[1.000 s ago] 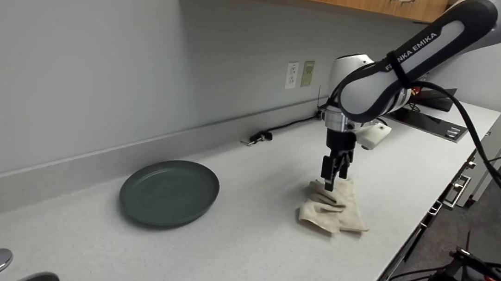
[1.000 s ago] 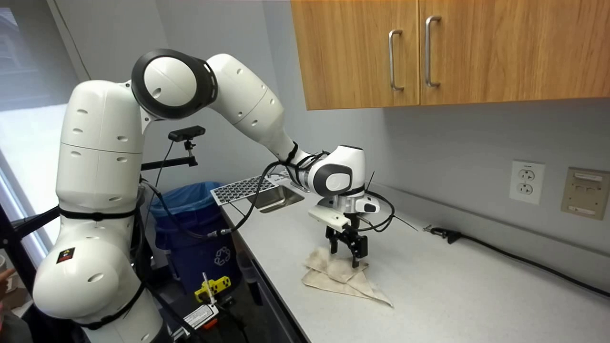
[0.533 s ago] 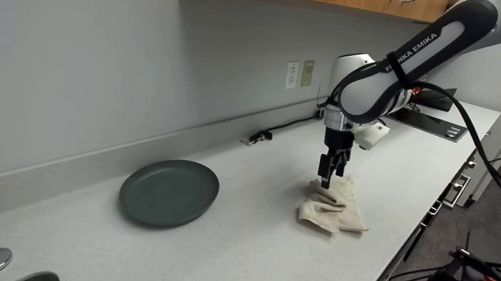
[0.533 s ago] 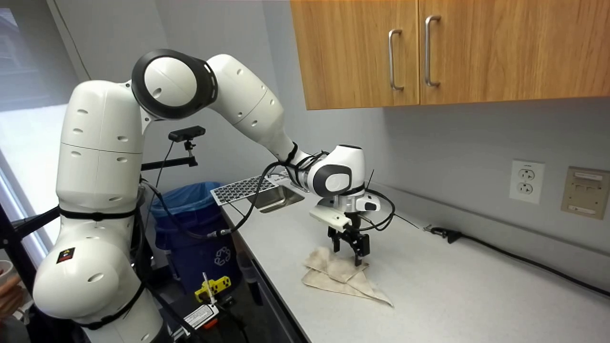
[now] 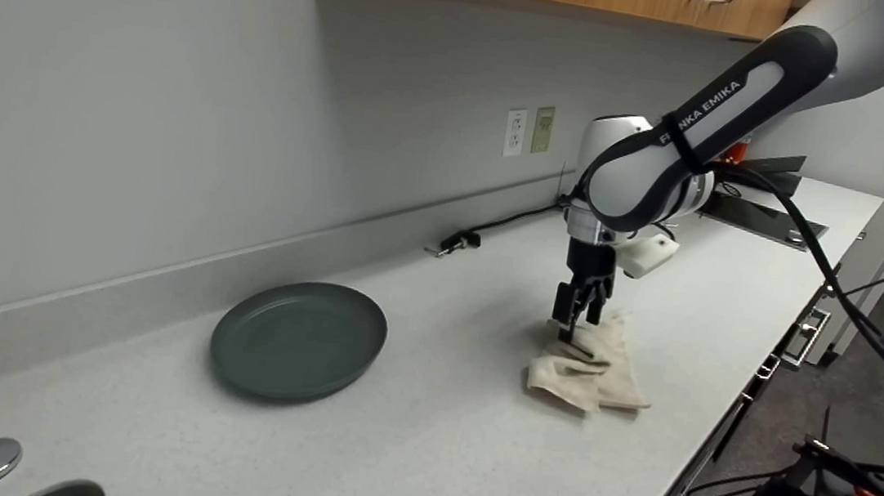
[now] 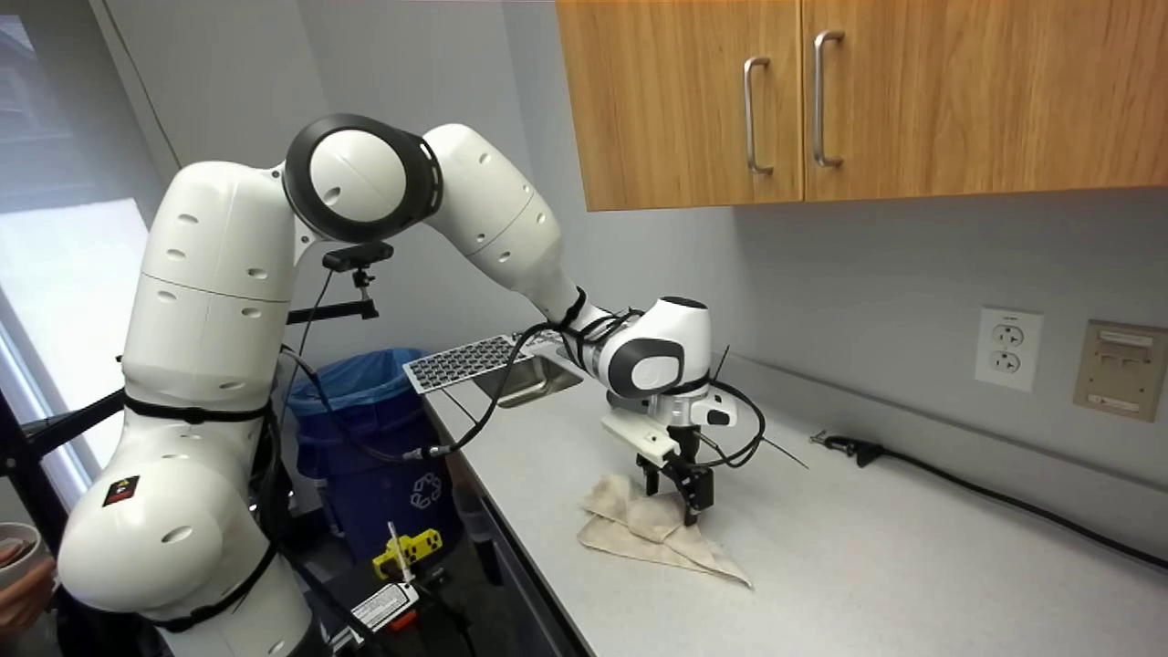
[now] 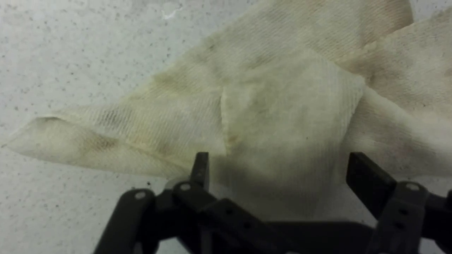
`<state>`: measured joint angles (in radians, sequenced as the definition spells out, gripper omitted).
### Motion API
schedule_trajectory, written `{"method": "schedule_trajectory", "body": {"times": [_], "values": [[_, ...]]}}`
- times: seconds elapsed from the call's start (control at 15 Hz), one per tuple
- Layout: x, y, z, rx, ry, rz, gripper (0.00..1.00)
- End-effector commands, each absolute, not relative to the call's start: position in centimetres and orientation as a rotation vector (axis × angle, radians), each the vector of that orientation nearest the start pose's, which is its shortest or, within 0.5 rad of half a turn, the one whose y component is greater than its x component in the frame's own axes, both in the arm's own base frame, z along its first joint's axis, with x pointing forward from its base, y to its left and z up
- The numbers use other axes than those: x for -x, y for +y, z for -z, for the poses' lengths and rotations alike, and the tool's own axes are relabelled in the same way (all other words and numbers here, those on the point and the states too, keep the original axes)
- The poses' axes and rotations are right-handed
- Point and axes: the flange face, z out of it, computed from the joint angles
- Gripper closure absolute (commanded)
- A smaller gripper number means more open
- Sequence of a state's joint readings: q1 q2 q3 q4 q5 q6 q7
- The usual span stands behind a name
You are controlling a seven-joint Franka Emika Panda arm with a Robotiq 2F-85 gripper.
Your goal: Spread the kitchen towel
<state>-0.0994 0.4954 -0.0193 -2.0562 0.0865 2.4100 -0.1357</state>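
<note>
Jaws spread wide and empty over the kitchen towel (image 7: 289,116), beneath an arm (image 5: 719,113) lettered "NKA EMIKA".

Black two-fingered gripper (image 7: 279,162), spread wide over a thin beige-cream cloth towel (image 7: 279,102)

The towel lies in overlapping folds on a pale, dark-speckled surface (image 7: 88,53), faint brownish blotches showing, a narrow corner pointing left; the fingers (image 7: 369,180) flank its middle flap, contact unclear.

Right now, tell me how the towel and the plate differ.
The towel is beige, the plate dark green. The towel lies in rumpled folds; the plate is round and smooth. The plate sits nearer the wall than the towel. Both lie on the counter.
</note>
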Motion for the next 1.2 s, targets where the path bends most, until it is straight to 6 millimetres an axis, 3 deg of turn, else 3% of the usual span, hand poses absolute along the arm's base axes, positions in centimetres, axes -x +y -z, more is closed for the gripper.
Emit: {"method": "schedule_trajectory", "body": {"times": [0.0,0.2,0.27,0.33,0.6,0.87,0.93,1.0,1.13], "values": [[-58.3,-7.3,-16.3,3.03,0.09,-0.222,0.04],[-58.6,-7.3,-15.5,3.031,0.095,-0.241,0.07],[-58.7,-7.2,-15.3,3.032,0.094,-0.247,0.02],[-58.8,-7.2,-15.3,3.042,0.095,-0.239,0.1],[-59.2,-6.6,-16.4,3.077,0.101,-0.215,0.01],[-59.7,-5.8,-17.4,3.102,0.087,-0.2,0.0],[-59.8,-5.5,-17.6,3.103,0.085,-0.202,0.03],[-59.9,-5.3,-17.5,3.09,0.076,-0.215,0.26],[-60.0,-5.1,-17.3,3.077,0.069,-0.234,0.31]]}}
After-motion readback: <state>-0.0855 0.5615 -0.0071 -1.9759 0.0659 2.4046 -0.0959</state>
